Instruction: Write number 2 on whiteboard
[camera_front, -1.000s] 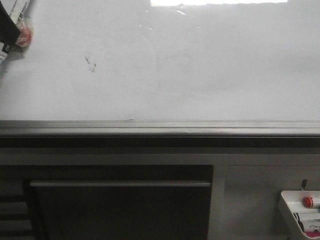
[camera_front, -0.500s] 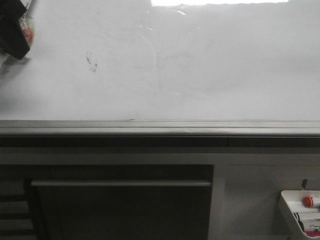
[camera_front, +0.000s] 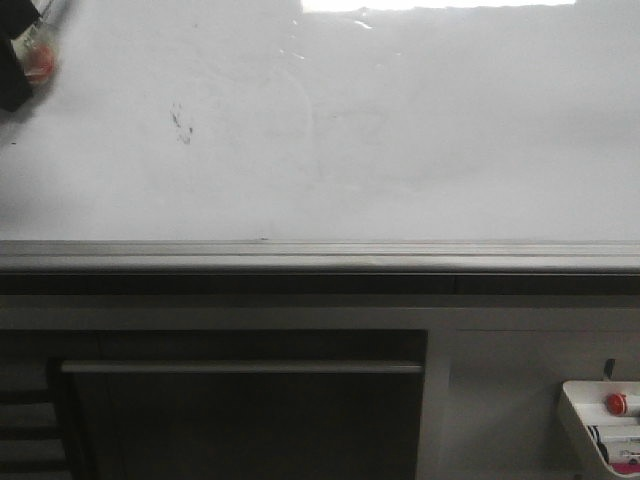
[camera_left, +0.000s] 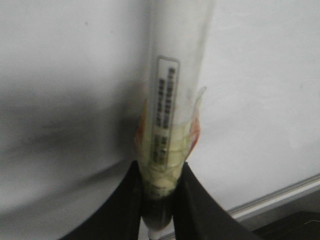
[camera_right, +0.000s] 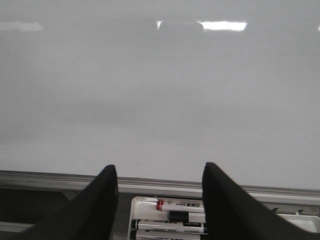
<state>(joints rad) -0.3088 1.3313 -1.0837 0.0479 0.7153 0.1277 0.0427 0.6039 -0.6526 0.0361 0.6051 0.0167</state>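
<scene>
Moved since 0.5 s ago: left end effector (camera_front: 22, 60) w/ marker (camera_left: 172, 110) shifted at top-left corner, clenched on marker.
Right end effector (camera_right: 159, 200): released, over tray (camera_right: 170, 220).
Whiteboard (camera_front: 400, 150): no 2 yet; smudge (camera_front: 181, 122).
Advice: bring tip square to clean area, light even pressure.

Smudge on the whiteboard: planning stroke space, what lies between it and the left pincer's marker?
Front view: only bare whiteboard between smudge and marker.
</scene>
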